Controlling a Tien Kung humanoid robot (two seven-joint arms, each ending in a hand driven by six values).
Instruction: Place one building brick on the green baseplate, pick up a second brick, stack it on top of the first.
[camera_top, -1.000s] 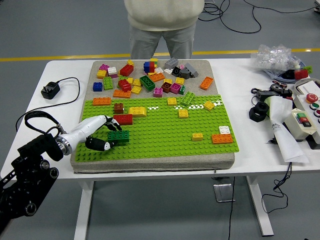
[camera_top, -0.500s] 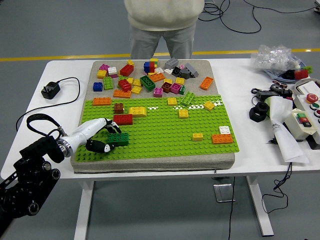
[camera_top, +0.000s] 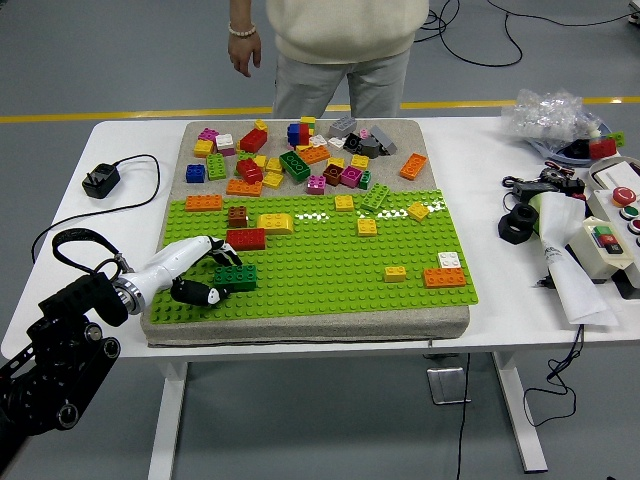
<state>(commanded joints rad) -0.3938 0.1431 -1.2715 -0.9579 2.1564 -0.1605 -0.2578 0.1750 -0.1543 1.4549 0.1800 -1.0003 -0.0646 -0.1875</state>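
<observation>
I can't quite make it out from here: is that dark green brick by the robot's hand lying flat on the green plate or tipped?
Flat. The dark green brick sits studs-up on the green baseplate, the left hand gripping it.

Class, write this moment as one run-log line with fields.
left hand: shut on dark green brick | brick: on green baseplate, beside red brick | right hand: not in view | person: standing at far side
</observation>
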